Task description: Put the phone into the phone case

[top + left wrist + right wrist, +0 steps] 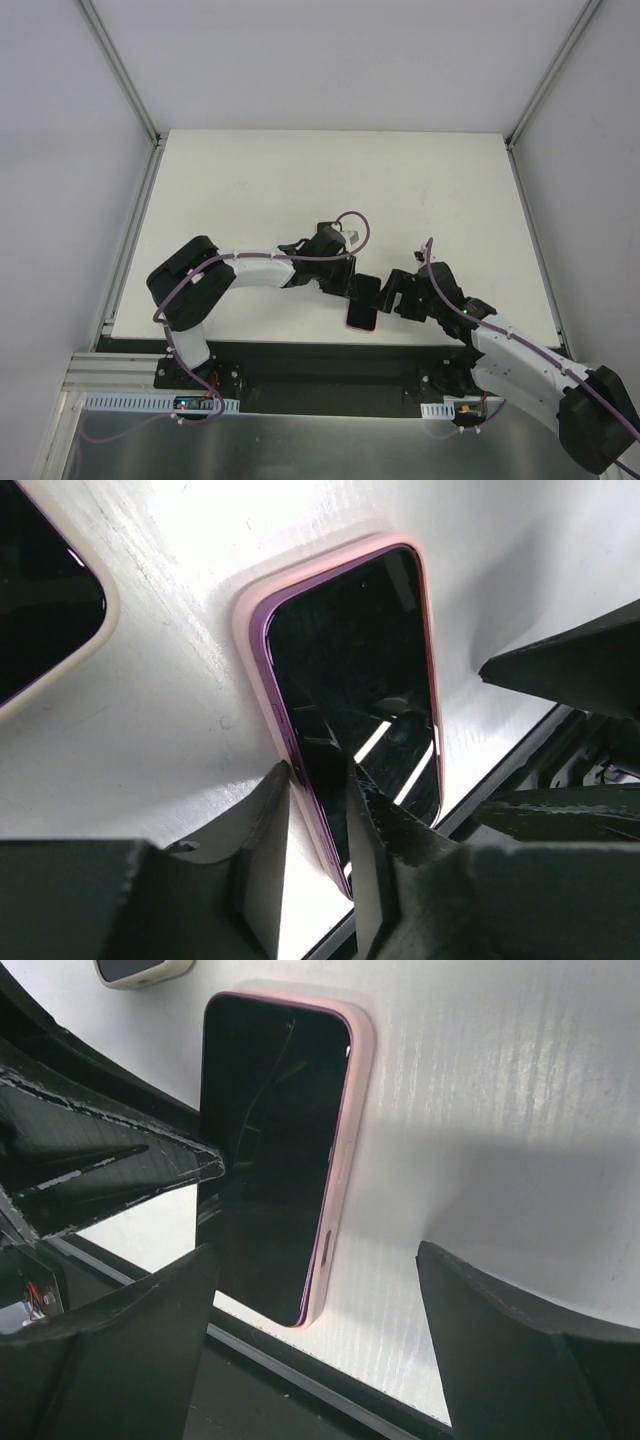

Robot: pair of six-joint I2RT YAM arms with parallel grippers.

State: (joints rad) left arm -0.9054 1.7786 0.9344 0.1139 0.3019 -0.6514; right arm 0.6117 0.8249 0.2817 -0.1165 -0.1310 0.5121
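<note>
The phone [350,660], purple with a dark screen, lies inside the pink phone case [250,610] near the table's front edge. Its purple side shows above the case rim on one long side. My left gripper [318,780] is nearly shut over that long edge, with one finger outside the case rim and the other on the screen. In the top view the phone [362,315] lies between my left gripper [352,290] and right gripper [392,298]. My right gripper [315,1260] is open wide and holds nothing. It hovers beside the right long side of the phone [270,1140] and the case [345,1150].
A second dark phone in a cream case [40,590] lies just beyond, also in the right wrist view [140,970]. The table's front edge [330,1380] and the dark rail run right beside the phone's lower end. White walls enclose the table.
</note>
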